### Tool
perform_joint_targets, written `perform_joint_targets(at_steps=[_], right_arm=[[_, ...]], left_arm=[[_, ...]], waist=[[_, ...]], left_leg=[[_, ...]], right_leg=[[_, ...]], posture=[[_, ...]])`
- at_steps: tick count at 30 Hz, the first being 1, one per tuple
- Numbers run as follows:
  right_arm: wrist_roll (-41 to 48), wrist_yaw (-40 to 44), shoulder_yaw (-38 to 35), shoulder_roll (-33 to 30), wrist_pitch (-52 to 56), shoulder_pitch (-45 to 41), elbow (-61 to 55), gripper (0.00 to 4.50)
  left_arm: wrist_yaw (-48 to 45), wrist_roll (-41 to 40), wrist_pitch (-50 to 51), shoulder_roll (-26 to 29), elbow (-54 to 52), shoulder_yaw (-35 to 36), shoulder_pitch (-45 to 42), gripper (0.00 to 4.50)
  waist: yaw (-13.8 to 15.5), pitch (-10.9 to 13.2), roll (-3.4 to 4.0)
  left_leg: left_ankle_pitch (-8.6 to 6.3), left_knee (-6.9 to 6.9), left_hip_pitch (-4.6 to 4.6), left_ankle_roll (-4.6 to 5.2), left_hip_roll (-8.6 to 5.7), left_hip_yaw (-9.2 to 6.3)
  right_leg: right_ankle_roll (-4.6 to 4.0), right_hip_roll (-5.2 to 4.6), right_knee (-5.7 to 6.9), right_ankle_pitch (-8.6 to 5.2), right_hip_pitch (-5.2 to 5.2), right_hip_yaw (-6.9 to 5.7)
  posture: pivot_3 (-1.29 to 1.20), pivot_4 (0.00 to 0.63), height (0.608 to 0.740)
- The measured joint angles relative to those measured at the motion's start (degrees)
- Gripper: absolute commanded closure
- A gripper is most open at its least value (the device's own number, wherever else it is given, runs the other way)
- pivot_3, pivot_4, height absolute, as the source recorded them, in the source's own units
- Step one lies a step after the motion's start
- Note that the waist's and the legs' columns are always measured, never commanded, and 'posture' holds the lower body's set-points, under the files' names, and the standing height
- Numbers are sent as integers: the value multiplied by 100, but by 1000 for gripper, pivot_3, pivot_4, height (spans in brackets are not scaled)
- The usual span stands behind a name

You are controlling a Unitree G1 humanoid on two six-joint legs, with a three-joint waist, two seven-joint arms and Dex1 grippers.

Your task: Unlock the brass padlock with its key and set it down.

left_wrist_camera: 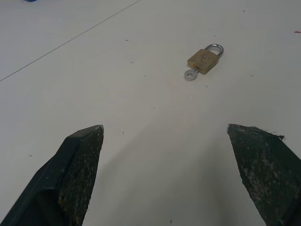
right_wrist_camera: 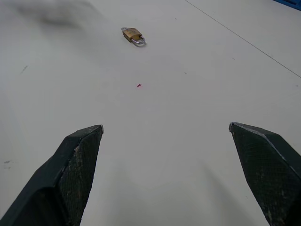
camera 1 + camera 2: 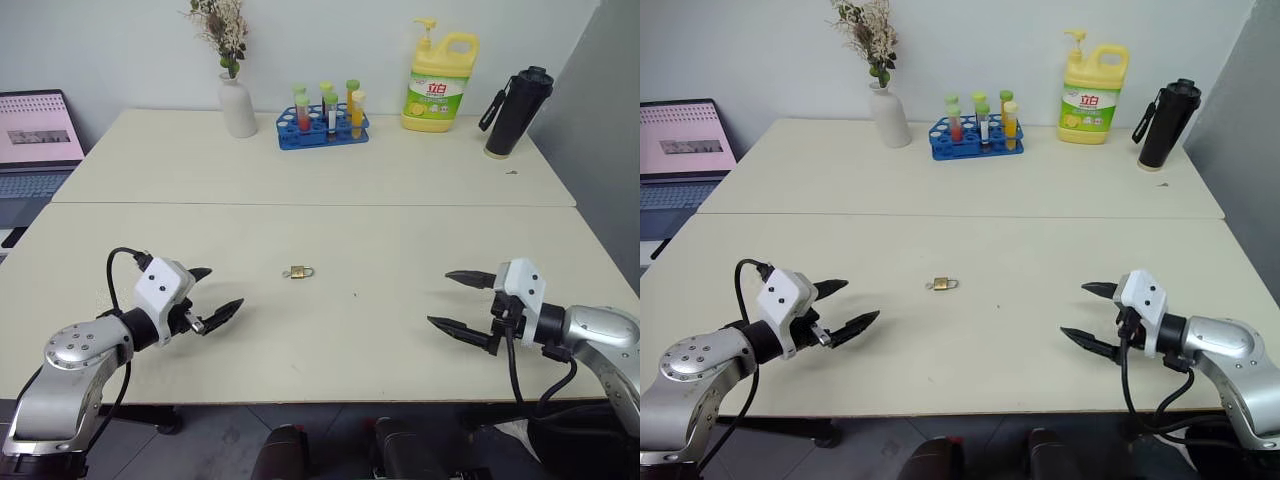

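**Padlock lies alone between two spread hands**

We see the brass padlock (image 3: 299, 272) lying flat near the middle of the pale tabletop (image 3: 400, 230), its silver shackle closed and a small silver key (image 1: 190, 74) sticking out of its base. Our left hand (image 3: 207, 296) hovers over the left part of the tabletop, well apart from the lock, with its two black fingers spread wide and holding nothing. Our right hand (image 3: 458, 301) hangs opposite, farther away, also spread and empty. Along the far edge stand a white vase (image 3: 238, 105), a blue tube rack (image 3: 322, 128), a yellow detergent bottle (image 3: 440, 82) and a black flask (image 3: 517, 112).
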Motion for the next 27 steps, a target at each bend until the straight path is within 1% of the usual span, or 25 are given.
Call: perform_joint_targets(at_steps=[6,15,21,27], right_arm=[[-22,-7,7,81,-88,-3,35,0],[-129,-4,35,182,-137,-3,218,0],[-195,12,81,187,-137,-38,327,0],[-229,25,253,229,-142,-167,384,0]], left_arm=[[-270,-72,96,81,-86,-25,-6,127],[-123,-68,199,78,-204,-23,-98,127],[-289,218,-512,115,-108,-29,78,127],[-505,198,-707,136,-61,-25,115,127]], waist=[[-1,1,-1],[0,1,-1],[0,1,-1],[0,1,-1]], left_leg=[[0,0,0,0,0,0],[0,0,0,0,0,1],[0,0,0,0,0,2],[0,0,0,0,0,3]], right_leg=[[0,0,0,0,0,0],[0,0,0,0,0,1],[0,0,0,0,0,2],[0,0,0,0,0,2]], posture=[[0,150,740],[0,150,740],[0,150,740],[0,150,740]])
